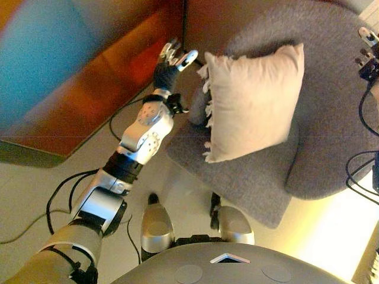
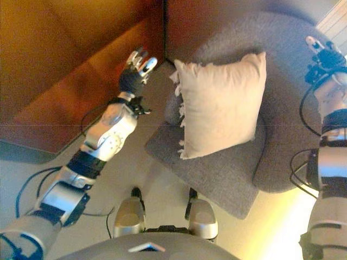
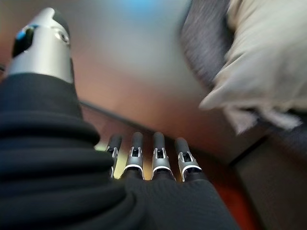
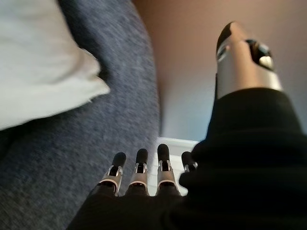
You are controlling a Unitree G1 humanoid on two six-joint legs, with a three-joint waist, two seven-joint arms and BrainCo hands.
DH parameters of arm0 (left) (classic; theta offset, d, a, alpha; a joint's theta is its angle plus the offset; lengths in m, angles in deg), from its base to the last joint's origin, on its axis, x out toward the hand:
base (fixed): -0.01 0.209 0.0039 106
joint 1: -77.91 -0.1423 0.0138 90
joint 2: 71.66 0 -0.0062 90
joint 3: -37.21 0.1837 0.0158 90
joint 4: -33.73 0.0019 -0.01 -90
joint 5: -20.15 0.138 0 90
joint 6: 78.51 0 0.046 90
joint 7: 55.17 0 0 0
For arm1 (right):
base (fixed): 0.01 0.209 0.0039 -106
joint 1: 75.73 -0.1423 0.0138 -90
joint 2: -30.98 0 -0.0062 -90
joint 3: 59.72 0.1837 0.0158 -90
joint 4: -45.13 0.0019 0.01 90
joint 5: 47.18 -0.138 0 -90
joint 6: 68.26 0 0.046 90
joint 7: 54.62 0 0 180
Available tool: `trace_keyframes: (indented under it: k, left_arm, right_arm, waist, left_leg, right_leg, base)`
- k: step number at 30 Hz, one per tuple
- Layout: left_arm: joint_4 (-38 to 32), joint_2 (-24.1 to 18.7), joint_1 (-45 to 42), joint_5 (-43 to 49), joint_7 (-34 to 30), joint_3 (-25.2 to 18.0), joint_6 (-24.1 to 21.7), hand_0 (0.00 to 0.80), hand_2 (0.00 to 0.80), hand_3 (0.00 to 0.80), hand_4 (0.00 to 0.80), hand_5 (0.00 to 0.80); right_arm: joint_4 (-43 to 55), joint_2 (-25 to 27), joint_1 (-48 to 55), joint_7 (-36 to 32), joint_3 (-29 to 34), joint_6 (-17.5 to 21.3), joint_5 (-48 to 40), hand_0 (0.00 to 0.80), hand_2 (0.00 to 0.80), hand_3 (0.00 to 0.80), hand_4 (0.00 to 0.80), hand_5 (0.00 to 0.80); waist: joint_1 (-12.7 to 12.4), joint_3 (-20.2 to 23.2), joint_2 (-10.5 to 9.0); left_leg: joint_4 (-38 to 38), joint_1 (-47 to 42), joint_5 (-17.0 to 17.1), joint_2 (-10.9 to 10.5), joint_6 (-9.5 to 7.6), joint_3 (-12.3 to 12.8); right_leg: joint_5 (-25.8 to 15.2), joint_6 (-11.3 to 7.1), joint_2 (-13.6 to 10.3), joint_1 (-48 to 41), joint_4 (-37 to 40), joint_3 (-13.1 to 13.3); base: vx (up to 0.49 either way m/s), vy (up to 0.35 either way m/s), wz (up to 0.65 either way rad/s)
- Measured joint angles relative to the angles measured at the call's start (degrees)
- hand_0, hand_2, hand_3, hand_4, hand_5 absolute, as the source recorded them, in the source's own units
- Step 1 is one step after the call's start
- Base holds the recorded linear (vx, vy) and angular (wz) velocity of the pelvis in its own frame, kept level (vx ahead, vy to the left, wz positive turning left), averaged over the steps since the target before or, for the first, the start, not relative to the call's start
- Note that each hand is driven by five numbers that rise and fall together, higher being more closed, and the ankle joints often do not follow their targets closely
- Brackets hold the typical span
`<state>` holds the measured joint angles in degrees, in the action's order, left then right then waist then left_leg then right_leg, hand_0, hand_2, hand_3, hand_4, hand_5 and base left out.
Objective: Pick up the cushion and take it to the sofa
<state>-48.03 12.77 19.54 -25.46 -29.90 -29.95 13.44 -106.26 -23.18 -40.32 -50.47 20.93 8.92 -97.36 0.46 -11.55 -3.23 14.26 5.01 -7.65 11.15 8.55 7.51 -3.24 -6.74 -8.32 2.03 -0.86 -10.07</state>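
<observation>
A cream cushion (image 1: 251,100) with a fringed edge leans upright on the seat of a grey armchair (image 1: 331,136). It also shows in the left wrist view (image 3: 268,62) and the right wrist view (image 4: 38,62). My left hand (image 1: 172,59) is open, raised just left of the cushion's fringed edge, apart from it. My right hand (image 2: 322,57) is open, raised over the armchair's right side, to the right of the cushion and apart from it. Neither hand holds anything.
A brown wooden wall or cabinet (image 1: 89,77) stands to the left and behind the armchair. The armchair's seat (image 1: 254,189) juts toward me above a pale floor (image 1: 35,189).
</observation>
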Motion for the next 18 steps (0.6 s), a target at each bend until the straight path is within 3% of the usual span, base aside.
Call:
trace_keyframes:
  k: [4, 8, 12, 18]
  left_arm:
    - [-0.36, -1.50, -5.31, 0.01, -0.17, -3.66, 0.01, 0.000, 0.000, 0.000, 0.000, 0.000]
    - [-2.02, -1.92, -11.76, -0.08, -3.03, -7.12, -0.14, 0.000, 0.000, 0.000, 0.000, 0.000]
    - [-7.33, -1.95, -20.17, -0.09, -9.06, -9.47, -1.64, 0.000, 0.000, 0.000, 0.000, 0.000]
    - [-8.16, -2.00, -30.51, 1.56, -19.21, -10.55, -2.53, 0.000, 0.000, 0.000, 0.000, 0.000]
  right_arm:
    - [6.50, 1.22, 8.32, 0.18, 4.11, 0.15, -0.05, 0.000, 0.000, 0.000, 0.000, 0.000]
    - [19.89, 0.43, 19.88, 1.08, 7.17, 1.42, -0.09, 0.000, 0.000, 0.000, 0.000, 0.000]
    - [35.57, -8.59, 33.42, 0.98, 12.46, 4.71, -0.64, 0.000, 0.000, 0.000, 0.000, 0.000]
    - [45.79, -25.56, 49.01, -1.82, 11.24, 10.00, -2.22, 0.000, 0.000, 0.000, 0.000, 0.000]
  waist:
    - [0.11, 2.84, 0.27]
    - [0.34, 4.38, 0.34]
    - [0.70, 4.98, 0.32]
    - [1.78, 6.07, 0.25]
  left_leg:
    - [-2.98, -2.88, 0.54, -0.75, 0.20, 0.43]
    - [-6.54, -4.76, 2.22, -1.33, 0.30, 1.60]
    - [-9.52, -6.80, 3.39, -1.59, 0.34, 2.69]
    - [-11.62, -9.10, 3.90, -2.18, 0.15, 4.97]
  right_leg:
    - [-0.04, -0.08, 0.00, -1.86, 1.37, 0.16]
    - [-0.33, -0.20, 0.05, -2.02, 2.30, 0.69]
    - [-0.48, -0.19, 0.25, -1.99, 2.42, 1.75]
    - [-1.00, -0.45, 0.14, -1.88, 2.77, 3.76]
  base:
    - [0.008, 0.112, -0.05]
    - [-0.045, 0.105, -0.07]
    - [-0.056, 0.080, -0.13]
    - [-0.052, 0.065, -0.18]
